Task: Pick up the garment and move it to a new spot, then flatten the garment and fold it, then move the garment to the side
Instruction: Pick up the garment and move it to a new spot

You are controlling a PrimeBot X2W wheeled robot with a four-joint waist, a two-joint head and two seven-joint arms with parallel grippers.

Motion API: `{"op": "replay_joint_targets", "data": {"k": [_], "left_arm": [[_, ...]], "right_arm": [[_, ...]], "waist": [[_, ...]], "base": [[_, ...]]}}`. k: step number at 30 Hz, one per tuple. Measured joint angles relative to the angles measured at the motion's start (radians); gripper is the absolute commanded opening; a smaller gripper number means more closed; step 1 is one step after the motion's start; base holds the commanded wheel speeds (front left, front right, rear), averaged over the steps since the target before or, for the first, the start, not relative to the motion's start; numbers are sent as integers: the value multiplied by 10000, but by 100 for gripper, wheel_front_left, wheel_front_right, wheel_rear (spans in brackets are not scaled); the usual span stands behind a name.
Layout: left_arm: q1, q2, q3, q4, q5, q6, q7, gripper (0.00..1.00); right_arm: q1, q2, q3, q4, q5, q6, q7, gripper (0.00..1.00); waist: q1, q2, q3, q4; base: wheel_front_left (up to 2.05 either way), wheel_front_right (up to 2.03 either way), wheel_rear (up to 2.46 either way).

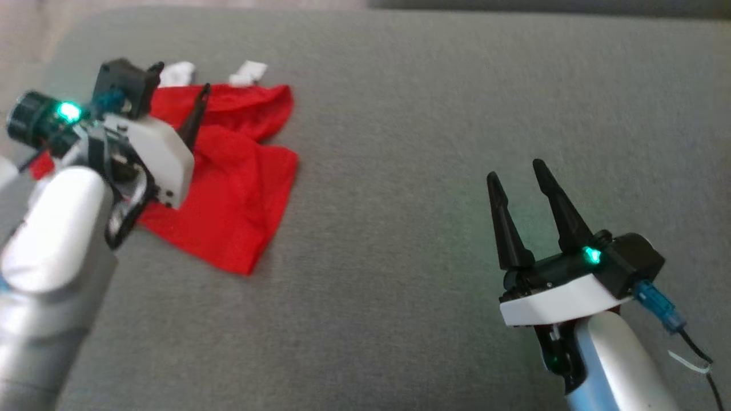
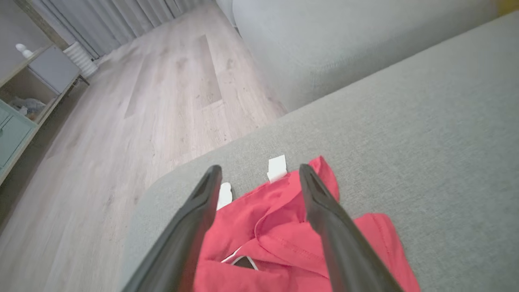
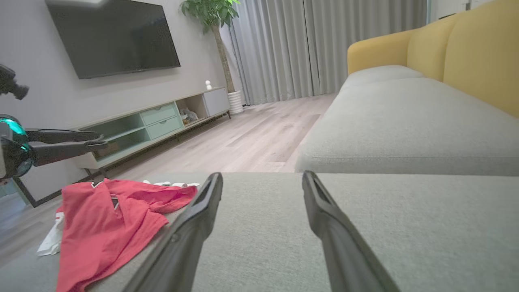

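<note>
The garment (image 1: 240, 171) is a crumpled red piece with white parts, lying at the far left of the grey cushion (image 1: 428, 114). My left gripper (image 1: 181, 77) hovers over it, open, with nothing between its fingers. In the left wrist view the garment (image 2: 284, 235) lies below and between the fingers of the left gripper (image 2: 259, 168), close to the cushion's edge. My right gripper (image 1: 514, 169) stands open and empty over bare cushion at the lower right, well apart from the cloth. The right wrist view shows the right gripper (image 3: 262, 174), the garment (image 3: 105, 219) at the left and the left gripper (image 3: 103, 142) above it.
The cushion's rounded edge (image 2: 170, 182) drops to a wooden floor (image 2: 162, 89) just past the garment. Another grey seat (image 3: 405, 121) with a yellow backrest (image 3: 466, 48) stands beyond. A low TV cabinet (image 3: 154, 121) runs along the wall.
</note>
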Motion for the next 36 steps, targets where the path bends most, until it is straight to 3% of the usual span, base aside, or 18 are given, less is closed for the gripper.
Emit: {"op": "replay_joint_targets", "data": {"k": [5, 12, 27, 28, 29, 32, 36], "left_arm": [[-1397, 871, -1709, 729, -1081, 2, 644, 100], [-2380, 1254, -3848, 1331, -2675, 0, 1595, 100], [-3886, 1469, -5580, 2807, -3985, 0, 2178, 100], [-3916, 1459, -5601, 2855, -4067, 0, 2220, 77], [-3947, 1442, -5597, 2964, -4148, -8, 2209, 0], [-3967, 1367, -5672, 3097, -4167, -6, 2056, 0], [-3935, 1239, -5722, 3254, -4010, 21, 420, 0]], "right_arm": [[-181, -4, -10, -291, 4, 0, 0, 100], [-589, -8, -63, -612, 4, 0, -2, 100], [-599, -10, 15, -882, 4, 0, -2, 100], [-601, -10, 10, -882, 6, 0, -2, 100], [-603, -10, 12, -882, 6, -2, -2, 100], [-604, -10, 10, -882, 38, 0, -2, 100], [-606, -10, 33, -828, 127, 0, -2, 100]], "waist": [[-1, 0, 778, -634], [-2, 0, 1597, -1380], [-4, 0, 2379, -2023], [-5, 0, 2378, -2029], [-4, 0, 2371, -2037], [-4, 0, 2327, -2052], [-3, 0, 2081, -2116]], "base": [[0, 0, 0], [0, 0, 0], [0, 0, 0], [0, 0, 0], [0, 0, 0], [0, 0, 0], [0, 0, 0]]}}
